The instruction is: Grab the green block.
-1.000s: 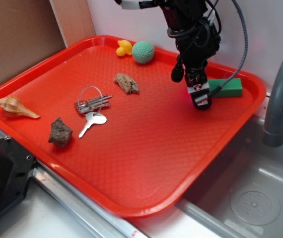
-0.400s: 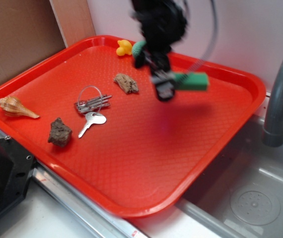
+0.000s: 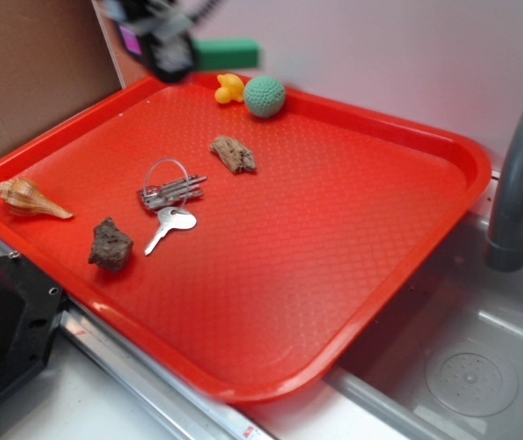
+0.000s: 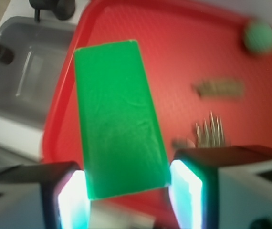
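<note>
The green block [image 3: 228,52] hangs in the air above the far left corner of the red tray [image 3: 445,147], sticking out to the right of my gripper [image 3: 172,57]. My gripper is shut on one end of it, high at the top left of the exterior view and blurred. In the wrist view the green block [image 4: 118,121] fills the middle, a flat smooth bar held between my two fingertips [image 4: 187,191], with the tray far below. The pale-green textured ball [image 3: 264,95] rests on the tray just below and right of the block.
On the tray lie a yellow toy [image 3: 229,88], a piece of bark [image 3: 233,153], keys on a ring [image 3: 172,197], a brown rock [image 3: 111,244] and a seashell [image 3: 30,199]. A sink [image 3: 468,367] with a grey faucet [image 3: 518,174] is right of the tray. Cardboard [image 3: 32,73] stands at left.
My gripper has lifted the green block off the tray's right side and carried it fast to the upper left, above the far left corner.
</note>
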{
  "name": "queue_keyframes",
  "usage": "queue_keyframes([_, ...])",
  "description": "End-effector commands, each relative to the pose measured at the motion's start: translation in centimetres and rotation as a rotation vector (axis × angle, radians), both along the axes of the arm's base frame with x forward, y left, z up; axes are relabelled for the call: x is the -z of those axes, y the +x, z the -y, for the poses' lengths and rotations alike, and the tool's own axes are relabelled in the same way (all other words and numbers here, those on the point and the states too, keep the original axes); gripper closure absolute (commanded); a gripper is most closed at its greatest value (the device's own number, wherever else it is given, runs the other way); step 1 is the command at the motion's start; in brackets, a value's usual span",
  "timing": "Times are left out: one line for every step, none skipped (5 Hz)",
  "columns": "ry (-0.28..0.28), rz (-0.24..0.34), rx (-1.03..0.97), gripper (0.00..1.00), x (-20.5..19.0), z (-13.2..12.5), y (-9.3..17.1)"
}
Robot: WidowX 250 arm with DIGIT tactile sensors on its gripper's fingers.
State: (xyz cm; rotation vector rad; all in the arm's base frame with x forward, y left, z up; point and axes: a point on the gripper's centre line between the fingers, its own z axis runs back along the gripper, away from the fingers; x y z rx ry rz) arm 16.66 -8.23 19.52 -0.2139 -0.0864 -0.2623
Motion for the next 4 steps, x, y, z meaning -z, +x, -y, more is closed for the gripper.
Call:
queue_keyframes([0.098, -0.027, -0.294, 1.0, -5.2, -0.7, -0.6])
queue_keyframes([0.161, -0.044, -0.511, 1.0, -4.6, -2.8, 0.4])
queue_keyframes([0.189, -0.025, -0.577, 1.0, -4.1, -3.2, 1.6])
queue_keyframes([0.218, -0.01, -0.564, 1.0, -3.6, -2.5, 1.9])
